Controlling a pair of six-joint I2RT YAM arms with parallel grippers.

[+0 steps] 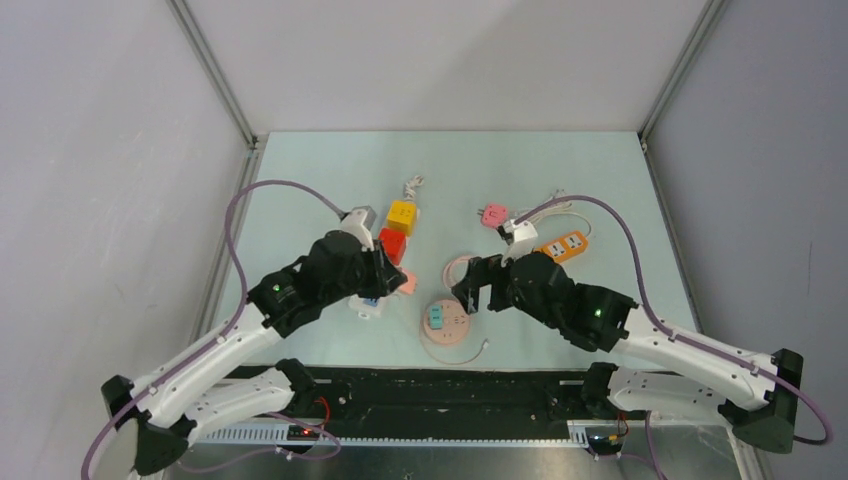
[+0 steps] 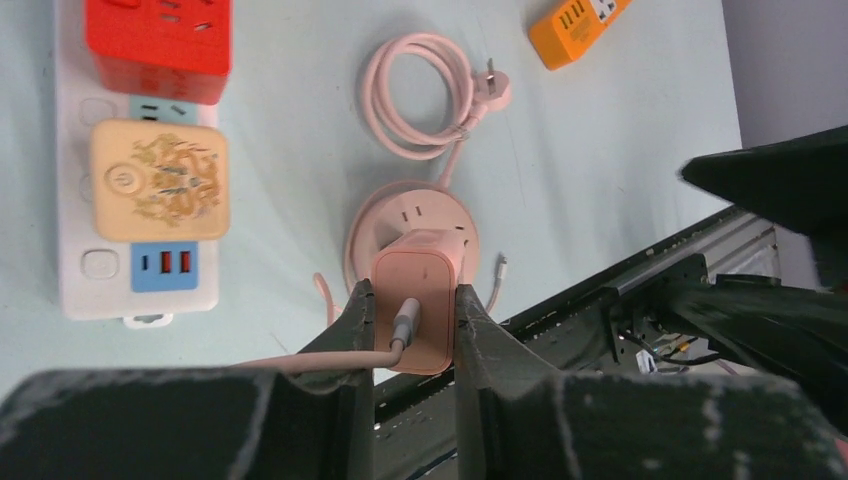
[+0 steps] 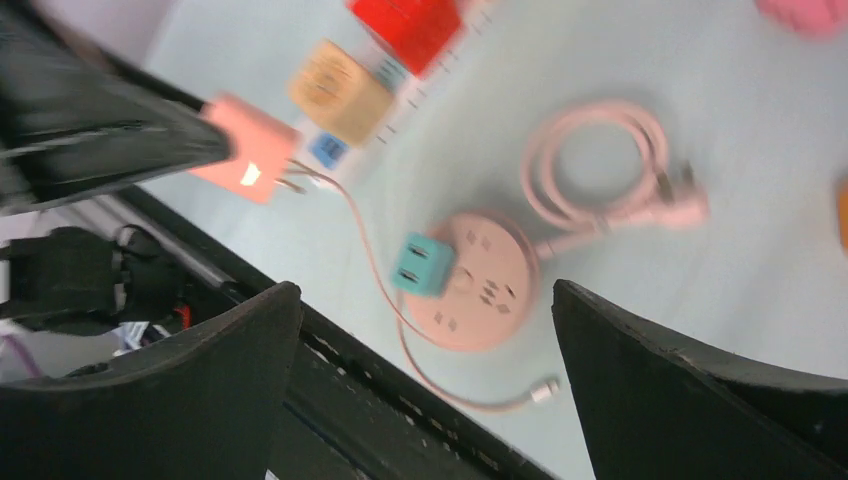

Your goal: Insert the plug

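My left gripper is shut on the sides of a pink plug, whose thin pink cable bends off to the left. It hangs high above the table, to the left of and a little behind a round pink socket hub. From above, the plug sits at the left gripper's tip, left of the hub. A teal plug stands in the hub. My right gripper is open and empty above the hub. The right wrist view shows the pink plug held up in the air.
A white power strip on the left carries a beige cube and a red cube. The hub's coiled pink cord lies behind it. An orange strip lies at the right. The loose cable end rests by the black front rail.
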